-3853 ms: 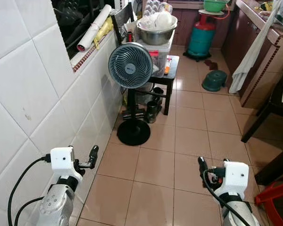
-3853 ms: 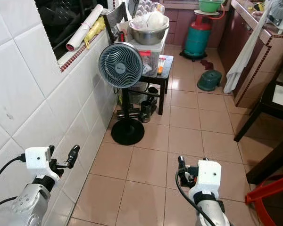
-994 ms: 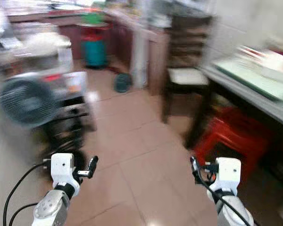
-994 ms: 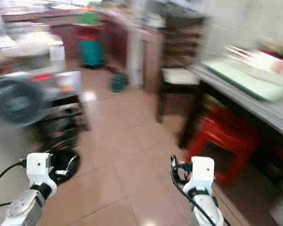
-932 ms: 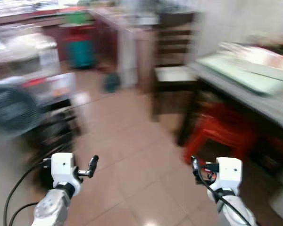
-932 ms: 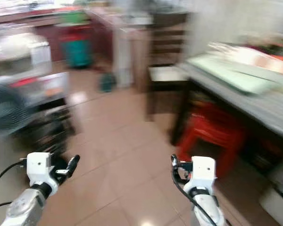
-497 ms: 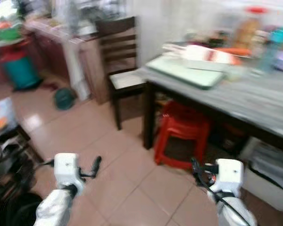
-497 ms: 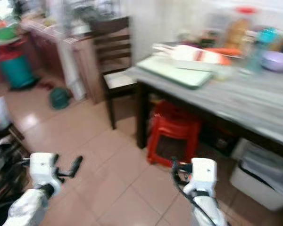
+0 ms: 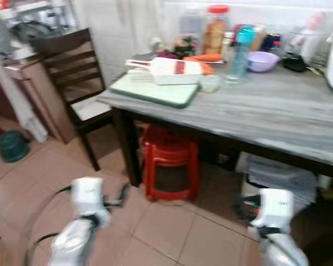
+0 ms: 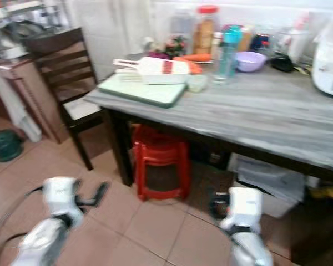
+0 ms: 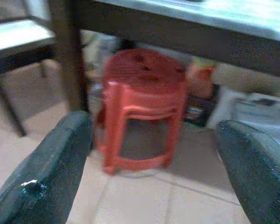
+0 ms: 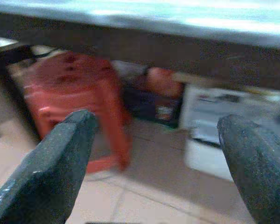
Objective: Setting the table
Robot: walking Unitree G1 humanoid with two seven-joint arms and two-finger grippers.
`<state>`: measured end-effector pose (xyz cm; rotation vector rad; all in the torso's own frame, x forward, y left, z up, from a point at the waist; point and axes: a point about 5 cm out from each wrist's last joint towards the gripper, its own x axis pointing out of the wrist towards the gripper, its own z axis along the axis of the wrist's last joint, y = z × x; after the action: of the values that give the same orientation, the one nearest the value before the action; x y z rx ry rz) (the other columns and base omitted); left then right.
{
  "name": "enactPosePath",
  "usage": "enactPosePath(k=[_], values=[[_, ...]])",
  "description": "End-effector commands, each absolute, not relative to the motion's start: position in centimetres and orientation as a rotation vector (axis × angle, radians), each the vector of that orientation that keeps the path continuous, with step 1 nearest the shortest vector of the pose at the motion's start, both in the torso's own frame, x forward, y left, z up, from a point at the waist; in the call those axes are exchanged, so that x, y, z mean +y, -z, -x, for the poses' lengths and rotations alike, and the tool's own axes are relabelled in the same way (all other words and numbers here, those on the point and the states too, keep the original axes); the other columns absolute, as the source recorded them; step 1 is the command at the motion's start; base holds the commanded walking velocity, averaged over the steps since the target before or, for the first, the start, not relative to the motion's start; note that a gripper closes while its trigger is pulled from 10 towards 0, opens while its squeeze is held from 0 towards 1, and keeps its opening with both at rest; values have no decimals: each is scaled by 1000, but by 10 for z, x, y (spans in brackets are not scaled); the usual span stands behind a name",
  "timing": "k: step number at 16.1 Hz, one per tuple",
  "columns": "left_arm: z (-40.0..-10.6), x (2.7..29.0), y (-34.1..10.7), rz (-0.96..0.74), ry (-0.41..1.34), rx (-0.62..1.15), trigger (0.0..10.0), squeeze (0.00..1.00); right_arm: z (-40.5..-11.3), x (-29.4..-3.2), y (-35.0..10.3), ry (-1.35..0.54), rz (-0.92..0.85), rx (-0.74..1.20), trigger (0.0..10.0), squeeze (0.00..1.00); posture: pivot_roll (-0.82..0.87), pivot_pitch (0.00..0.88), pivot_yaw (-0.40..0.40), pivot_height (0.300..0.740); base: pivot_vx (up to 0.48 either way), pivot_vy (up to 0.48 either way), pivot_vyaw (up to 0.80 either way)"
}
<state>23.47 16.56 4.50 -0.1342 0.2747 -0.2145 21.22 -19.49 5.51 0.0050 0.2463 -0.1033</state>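
Both our grippers, left gripper (image 11: 154, 140) and right gripper (image 12: 154, 135), spread empty; the lilac plastic bowl (image 9: 262, 60) looks light, so grip its rim.

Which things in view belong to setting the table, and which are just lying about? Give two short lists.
For the job:
grey wood-grain table
pale green cutting board
lilac bowl
teal bottle

Just lying about:
red plastic stool, under the table
dark wooden chair
dark green stool on the floor

Both grippers, left gripper and right gripper, hold nothing.
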Motion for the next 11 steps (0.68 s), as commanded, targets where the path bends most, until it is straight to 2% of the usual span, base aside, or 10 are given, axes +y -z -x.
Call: enactPosePath(k=[1, 6, 9, 11], values=[[-232, 185, -38, 79, 126, 315, 10000, 0, -215, -184, -57, 73, -23, 235, 10000, 0, -13, 0, 22, 740, 0, 0, 0], [-234, 186, -39, 48, 102, 313, 10000, 0, -216, -185, -57, 79, -43, 236, 10000, 0, -10, 0, 19, 740, 0, 0, 0], [-238, 184, -50, -5, 114, 242, 10000, 0, -217, -186, -60, 84, -48, 213, 10000, 0, -9, 0, 17, 740, 0, 0, 0], [-244, 180, -69, -44, 128, 141, 10000, 0, -220, -190, -77, 89, -32, 128, 10000, 0, -9, 0, 14, 740, 0, 0, 0]])
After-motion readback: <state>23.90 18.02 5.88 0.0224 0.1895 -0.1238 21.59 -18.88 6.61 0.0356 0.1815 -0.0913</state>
